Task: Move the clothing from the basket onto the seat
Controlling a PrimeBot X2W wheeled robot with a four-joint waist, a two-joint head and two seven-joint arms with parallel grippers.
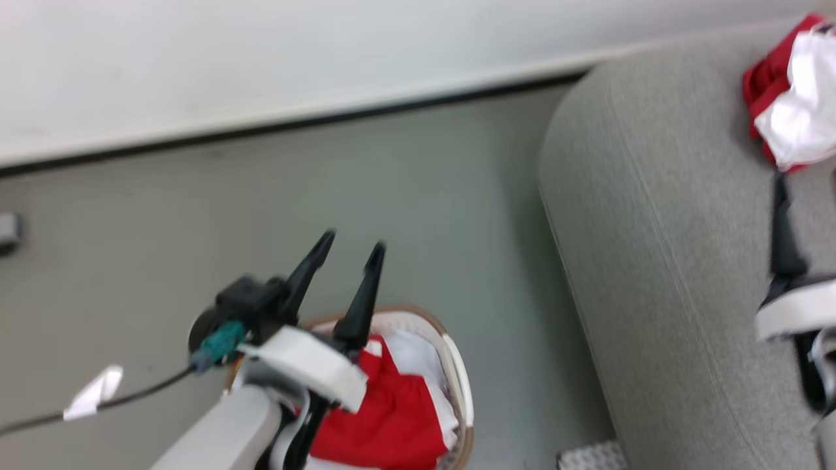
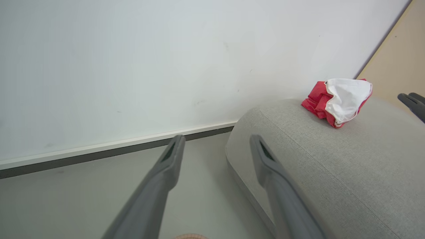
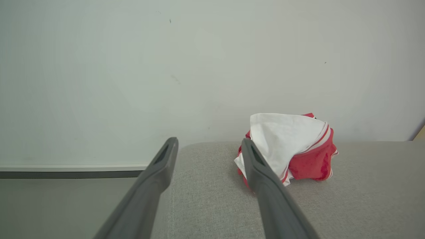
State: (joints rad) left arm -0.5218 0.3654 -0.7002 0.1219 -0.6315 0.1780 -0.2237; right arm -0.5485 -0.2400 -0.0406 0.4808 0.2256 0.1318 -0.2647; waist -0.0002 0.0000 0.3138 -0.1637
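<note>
- Left jaws and right jaws both stand spread and empty.
- One garment (image 3: 292, 146) lies on the seat (image 1: 653, 228); more clothing (image 1: 385, 418) fills the basket (image 1: 457, 365).
- The garment sits near the seat's back edge, so a nudge might push it off.
- A snagged grab could drag the basket up.
- The left arm (image 1: 222, 424) covers part of the basket, so how much is left cannot be told.

White wall (image 1: 261, 59) at 12 o'clock, dark baseboard (image 1: 294, 124) below it. Grey-green floor (image 1: 424, 215) ctr. Small grey obj (image 1: 8, 232) at 9 o'clock edge, blurred. Textured grey pad (image 1: 591, 455) at 5 o'clock.
</note>
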